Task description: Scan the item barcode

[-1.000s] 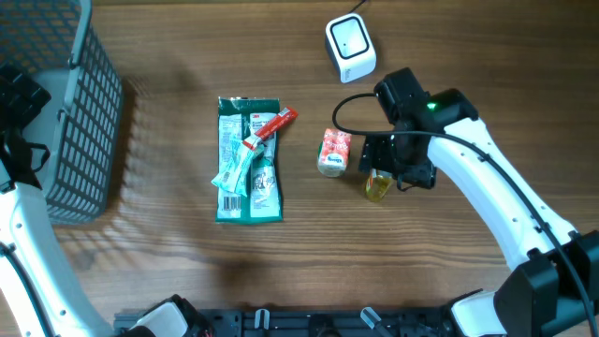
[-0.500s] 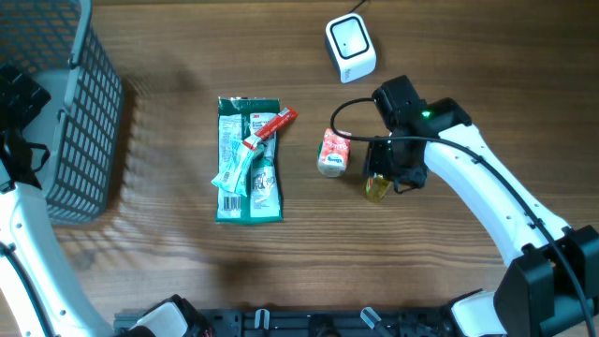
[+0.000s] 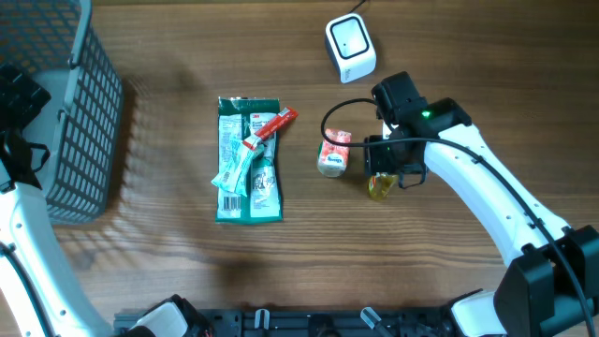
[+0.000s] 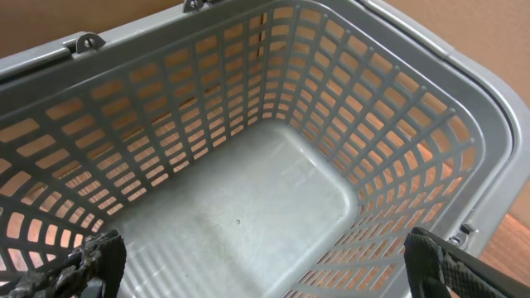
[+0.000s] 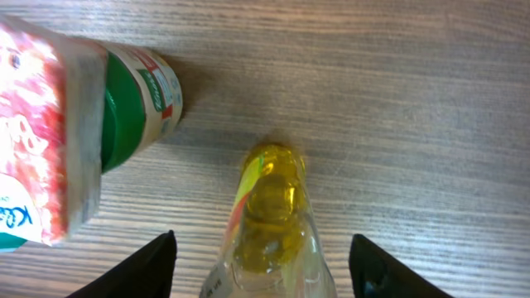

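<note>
Bright, even light fills the overhead view. It comes from the left, so the basket (image 3: 89, 122) throws a soft grid shadow rightward onto the surface (image 3: 168, 234), and the shadow's outlines are blurred. In the left wrist view, warm light glows orange through the basket's slots. The left hand (image 4: 277, 265) shows only as dark, blurred fingertips (image 4: 95, 265) in the lower corners. In the right wrist view the wood grain is crisp. The yellow bottle (image 5: 269, 215) carries small highlights and softens toward the lens, and the carton (image 5: 41, 132) blurs at the left edge.
</note>
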